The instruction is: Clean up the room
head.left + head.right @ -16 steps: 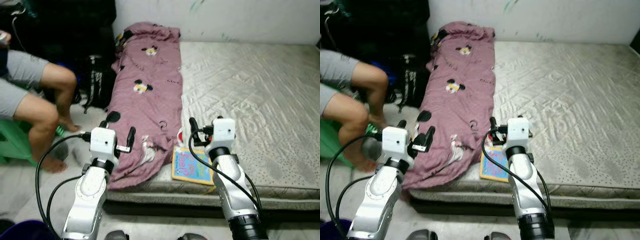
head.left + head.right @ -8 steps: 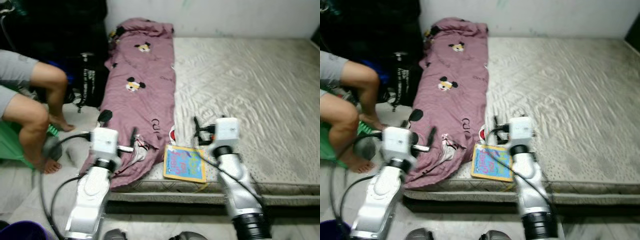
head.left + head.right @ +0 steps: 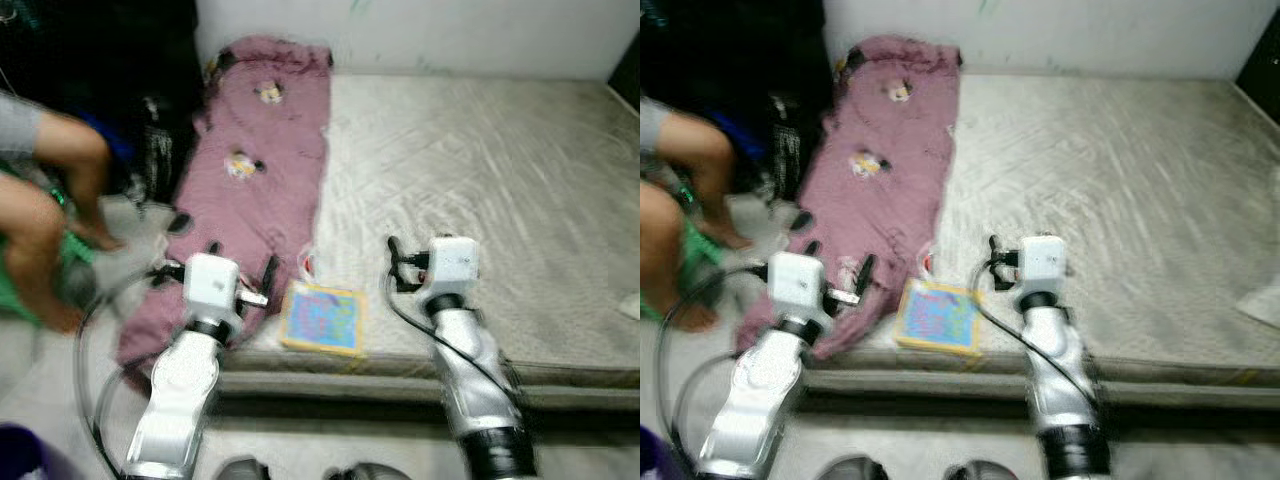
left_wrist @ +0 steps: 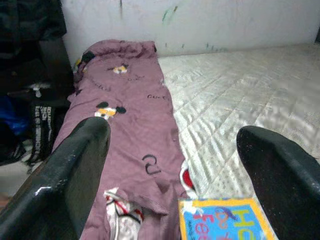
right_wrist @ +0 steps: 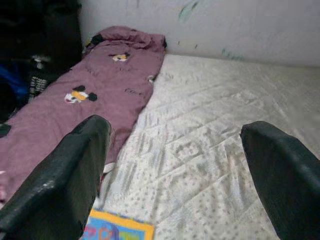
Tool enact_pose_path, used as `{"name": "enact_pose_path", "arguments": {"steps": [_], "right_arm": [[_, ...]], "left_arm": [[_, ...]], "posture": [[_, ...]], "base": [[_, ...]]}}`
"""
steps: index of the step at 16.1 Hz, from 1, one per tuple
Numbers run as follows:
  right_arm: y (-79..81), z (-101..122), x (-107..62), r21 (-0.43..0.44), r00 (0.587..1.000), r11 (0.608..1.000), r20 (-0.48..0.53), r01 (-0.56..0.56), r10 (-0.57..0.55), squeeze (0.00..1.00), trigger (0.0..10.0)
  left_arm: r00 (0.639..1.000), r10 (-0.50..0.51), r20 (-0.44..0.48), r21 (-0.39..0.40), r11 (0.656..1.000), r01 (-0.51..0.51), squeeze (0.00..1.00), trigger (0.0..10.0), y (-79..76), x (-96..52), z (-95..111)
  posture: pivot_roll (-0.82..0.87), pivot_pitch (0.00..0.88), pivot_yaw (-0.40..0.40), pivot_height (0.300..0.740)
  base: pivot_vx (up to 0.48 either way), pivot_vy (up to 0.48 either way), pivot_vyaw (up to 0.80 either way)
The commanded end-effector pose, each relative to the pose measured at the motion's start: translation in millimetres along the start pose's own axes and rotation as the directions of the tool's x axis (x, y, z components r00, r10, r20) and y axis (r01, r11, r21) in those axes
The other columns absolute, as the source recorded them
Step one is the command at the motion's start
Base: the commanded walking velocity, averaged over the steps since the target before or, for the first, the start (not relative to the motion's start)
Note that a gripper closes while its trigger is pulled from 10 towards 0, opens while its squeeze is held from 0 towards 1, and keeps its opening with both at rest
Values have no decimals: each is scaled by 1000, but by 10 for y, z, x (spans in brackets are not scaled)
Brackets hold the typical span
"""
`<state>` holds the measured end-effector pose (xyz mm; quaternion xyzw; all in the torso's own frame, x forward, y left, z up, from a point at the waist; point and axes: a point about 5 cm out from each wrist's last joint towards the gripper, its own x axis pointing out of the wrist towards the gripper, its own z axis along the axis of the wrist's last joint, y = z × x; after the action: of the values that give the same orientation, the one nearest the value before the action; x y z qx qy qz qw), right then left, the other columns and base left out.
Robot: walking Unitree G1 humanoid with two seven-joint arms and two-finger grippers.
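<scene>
A mauve blanket [image 3: 255, 170] printed with cartoon mice lies along the left side of a bare grey mattress [image 3: 500, 180] and hangs over its front edge. A colourful book [image 3: 322, 318] with a yellow border lies flat at the mattress's front edge, beside the blanket. My left gripper [image 3: 240, 262] is open over the blanket's front end, left of the book. My right gripper [image 3: 410, 265] is open over bare mattress, right of the book. Both wrist views look between open fingers [image 4: 80, 165] toward the blanket [image 5: 80, 95] and the book's corner [image 5: 120, 231]. A small red and white thing [image 4: 187, 177] peeks out at the blanket's edge.
A person's bare legs [image 3: 45, 190] are at the far left, on a green stool. Black bags [image 3: 150, 150] stand against the wall beside the mattress. The corner of something pale lies at the mattress's right edge. A purple bin [image 3: 15, 455] is at the lower left.
The camera has swung to the right and the picture is blurred, so blanket, book and person sit further left in frame. Both grippers stay open and hold nothing.
</scene>
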<state>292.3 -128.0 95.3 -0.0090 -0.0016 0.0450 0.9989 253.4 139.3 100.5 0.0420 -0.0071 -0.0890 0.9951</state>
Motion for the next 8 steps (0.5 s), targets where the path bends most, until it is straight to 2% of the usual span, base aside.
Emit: {"name": "enact_pose_path", "arguments": {"steps": [1, 3, 8], "right_arm": [[-40, 7, 4, -10, 1000, 1000, -1, 6, -6, 0, 10000], [-42, 5, 9, -11, 1000, 1000, -2, 5, -5, 0, 10000], [-39, -1, 9, -11, 1000, 1000, -5, 6, -6, 0, 10000]], "left_arm": [[1000, 1, 14, -1, 1000, -1, 0, 10000, -10, 13, 34], [1000, 1, 15, -1, 1000, -1, 0, 10000, -12, 20, 33], [1000, 1, 21, -8, 1000, -1, 0, 10000, -7, 17, 39]], "posture": [[26, 62, -18, 740], [25, 60, -20, 740], [26, 60, -20, 740]], "base": [[0, -292, 0], [0, -247, 0], [0, 0, 0]]}}
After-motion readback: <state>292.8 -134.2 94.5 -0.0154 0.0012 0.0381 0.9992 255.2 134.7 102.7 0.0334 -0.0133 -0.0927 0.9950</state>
